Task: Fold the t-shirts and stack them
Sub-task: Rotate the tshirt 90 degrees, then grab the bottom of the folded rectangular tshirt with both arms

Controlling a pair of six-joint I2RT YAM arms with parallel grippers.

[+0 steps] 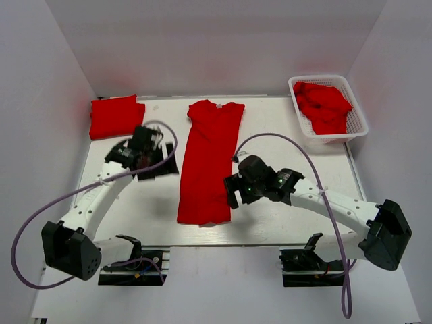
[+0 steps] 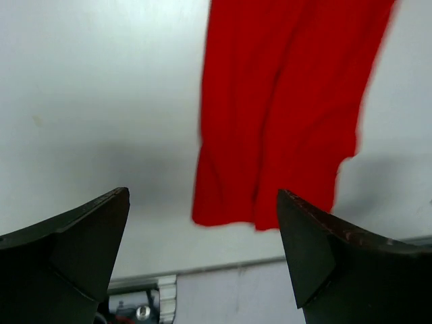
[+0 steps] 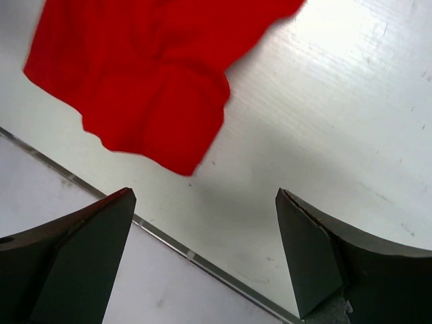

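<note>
White walls [image 1: 54, 61] close in a white table [image 1: 283, 128] on three sides. Down the middle lies a long shirt [image 1: 206, 162], bright red, folded lengthwise into a narrow strip. Its long axis runs from far to near, with the collar at the far end and the hem close to the table's near edge. The hem sits slightly left of the collar, so the strip leans a little. A folded shirt [image 1: 116, 116] rests flat in the far left corner, well apart from the strip. A white basket [image 1: 358, 111] in the far right corner holds loose shirts [image 1: 325, 106] in a rumpled heap.

Bare table shows on both sides of the strip, wider on the right.

From its base at the near left the left arm slants up the table, and the left gripper [image 2: 202, 199] hangs over bare table left of the strip, fingers spread wide and holding nothing. Low across the near right side reaches the right arm; the right gripper [image 3: 204, 192] is just beside the strip's right edge by the hem, fingers likewise apart and empty, the hem corner ahead of them and not between them
</note>
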